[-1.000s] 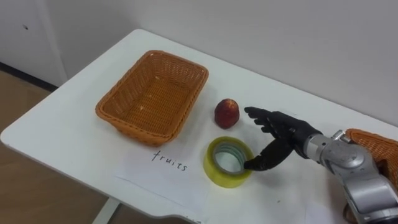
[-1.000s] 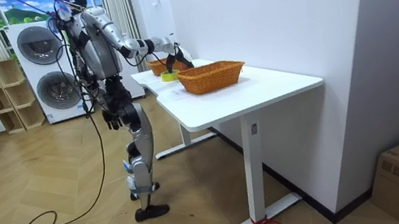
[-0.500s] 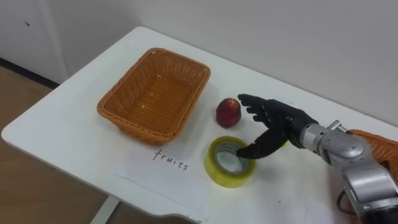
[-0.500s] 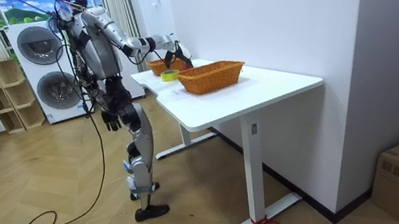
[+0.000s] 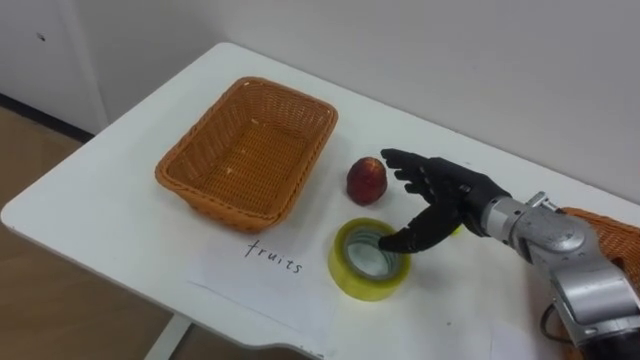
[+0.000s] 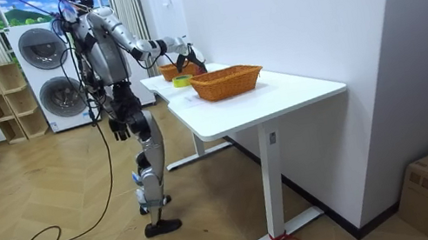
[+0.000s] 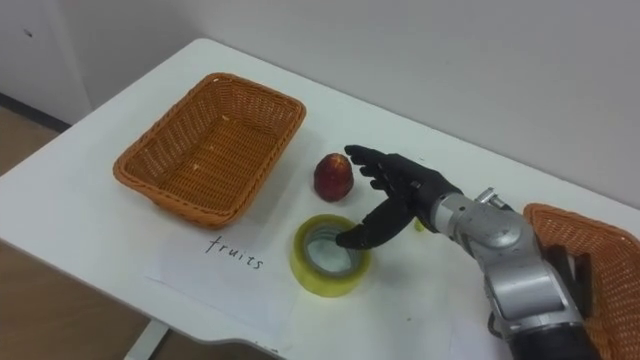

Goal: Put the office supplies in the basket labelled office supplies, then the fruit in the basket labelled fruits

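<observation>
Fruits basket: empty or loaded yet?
Empty. The basket shows bare wicker inside; the red fruit sits on the table beside it.

On the worktop [image 5: 110, 215] a basket [image 5: 188, 158] sits left, an apple [image 5: 366, 180] just right of it. A tape roll [image 5: 346, 270] lies before the apple, a paper sheet [image 5: 262, 282] before the basket. A second basket [image 5: 602, 228] sits far right.

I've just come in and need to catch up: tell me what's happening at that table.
The robot stands at the white table with its right hand stretched out and open. The fingers are spread next to a red apple and the thumb tip is at the rim of a yellow tape roll. Neither item is in a basket yet. One wicker basket sits to the left of the apple and another sits at the right edge. The left hand hangs at the robot's side.
</observation>
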Motion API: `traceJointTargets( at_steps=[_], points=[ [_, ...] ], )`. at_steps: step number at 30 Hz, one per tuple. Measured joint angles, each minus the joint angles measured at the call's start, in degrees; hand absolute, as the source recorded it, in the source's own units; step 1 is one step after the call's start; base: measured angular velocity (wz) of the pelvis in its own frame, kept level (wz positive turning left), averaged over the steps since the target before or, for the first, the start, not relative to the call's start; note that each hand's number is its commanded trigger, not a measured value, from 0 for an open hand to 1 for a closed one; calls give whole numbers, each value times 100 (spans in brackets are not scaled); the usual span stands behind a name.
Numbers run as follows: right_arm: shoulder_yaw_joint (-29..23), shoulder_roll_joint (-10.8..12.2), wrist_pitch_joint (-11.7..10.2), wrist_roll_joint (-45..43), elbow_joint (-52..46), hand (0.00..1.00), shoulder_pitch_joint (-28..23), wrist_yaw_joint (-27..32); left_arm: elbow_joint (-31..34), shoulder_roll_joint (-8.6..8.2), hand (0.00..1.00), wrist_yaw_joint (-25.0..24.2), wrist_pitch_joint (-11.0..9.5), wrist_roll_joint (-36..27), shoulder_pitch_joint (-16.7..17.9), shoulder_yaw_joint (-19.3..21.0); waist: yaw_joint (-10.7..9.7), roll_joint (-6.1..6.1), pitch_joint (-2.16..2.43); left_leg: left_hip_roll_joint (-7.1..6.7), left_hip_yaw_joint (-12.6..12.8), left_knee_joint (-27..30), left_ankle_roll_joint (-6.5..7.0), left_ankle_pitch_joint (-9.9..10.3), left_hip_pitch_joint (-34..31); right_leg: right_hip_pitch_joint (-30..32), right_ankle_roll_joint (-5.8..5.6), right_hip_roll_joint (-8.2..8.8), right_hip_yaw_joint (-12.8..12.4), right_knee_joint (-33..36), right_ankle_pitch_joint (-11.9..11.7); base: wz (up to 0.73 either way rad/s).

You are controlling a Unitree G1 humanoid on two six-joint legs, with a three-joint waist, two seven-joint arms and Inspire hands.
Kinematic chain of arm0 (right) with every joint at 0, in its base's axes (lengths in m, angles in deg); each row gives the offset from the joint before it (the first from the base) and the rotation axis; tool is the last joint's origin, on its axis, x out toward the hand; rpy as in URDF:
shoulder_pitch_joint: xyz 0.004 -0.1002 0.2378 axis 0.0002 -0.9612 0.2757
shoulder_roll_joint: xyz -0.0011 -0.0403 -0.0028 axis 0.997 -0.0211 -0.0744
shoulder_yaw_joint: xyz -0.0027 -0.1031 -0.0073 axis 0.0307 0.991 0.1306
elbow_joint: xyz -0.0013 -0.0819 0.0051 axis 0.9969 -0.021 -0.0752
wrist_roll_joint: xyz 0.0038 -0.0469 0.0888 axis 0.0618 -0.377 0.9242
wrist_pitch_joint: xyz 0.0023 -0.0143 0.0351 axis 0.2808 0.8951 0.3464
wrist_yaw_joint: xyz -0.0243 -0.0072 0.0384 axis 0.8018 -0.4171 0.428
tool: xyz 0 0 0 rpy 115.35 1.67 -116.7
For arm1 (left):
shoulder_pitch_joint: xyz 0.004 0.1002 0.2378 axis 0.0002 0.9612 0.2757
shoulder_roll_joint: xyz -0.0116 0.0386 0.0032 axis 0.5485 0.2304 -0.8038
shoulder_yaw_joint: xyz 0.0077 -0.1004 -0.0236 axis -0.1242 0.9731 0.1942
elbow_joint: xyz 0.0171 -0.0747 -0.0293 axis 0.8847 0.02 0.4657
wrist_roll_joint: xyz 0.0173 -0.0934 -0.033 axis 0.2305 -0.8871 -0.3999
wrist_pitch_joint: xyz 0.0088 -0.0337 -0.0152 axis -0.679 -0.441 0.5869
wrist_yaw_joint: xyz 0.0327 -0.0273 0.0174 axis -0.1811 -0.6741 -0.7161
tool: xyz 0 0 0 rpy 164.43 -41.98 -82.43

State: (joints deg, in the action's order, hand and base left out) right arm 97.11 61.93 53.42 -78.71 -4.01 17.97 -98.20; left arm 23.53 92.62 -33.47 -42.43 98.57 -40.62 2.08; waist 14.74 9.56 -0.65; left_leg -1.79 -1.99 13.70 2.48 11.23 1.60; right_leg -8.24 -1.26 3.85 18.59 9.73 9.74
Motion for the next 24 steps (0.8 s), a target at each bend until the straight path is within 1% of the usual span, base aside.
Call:
traceJointTargets(
  at_steps=[13,16,18,20,24],
  points=[
    [49,2,0,-55,1,0,-1,30,-59,-5,0,-2,16,4,-44,-1,46,-37,-8,-8,-67,-1,-1,0,-34,9,0,0,69,-5,0,2],
    [49,8,0,-138,8,0,-2,49,-59,-5,0,-3,28,6,-60,-1,40,-37,-8,-20,-137,-1,-1,-1,-33,-12,0,3,139,-5,0,10],
    [49,34,-1,-273,7,0,-2,70,-59,-5,0,-3,50,6,-66,-3,52,-37,-8,-17,-143,-1,-2,-2,-38,-13,-1,1,148,-6,0,5],
    [50,112,-1,-450,12,0,-9,88,-58,-5,0,-3,76,6,-62,-3,59,-40,-10,-19,-156,-2,-2,-2,-36,-25,-1,-2,151,-13,0,3],
    [64,149,-1,-538,116,0,-8,160,-59,-6,0,-2,92,6,-57,-11,111,-40,-10,-19,-153,-5,-2,-1,-35,-21,-1,1,153,-9,0,0]
  ],
)
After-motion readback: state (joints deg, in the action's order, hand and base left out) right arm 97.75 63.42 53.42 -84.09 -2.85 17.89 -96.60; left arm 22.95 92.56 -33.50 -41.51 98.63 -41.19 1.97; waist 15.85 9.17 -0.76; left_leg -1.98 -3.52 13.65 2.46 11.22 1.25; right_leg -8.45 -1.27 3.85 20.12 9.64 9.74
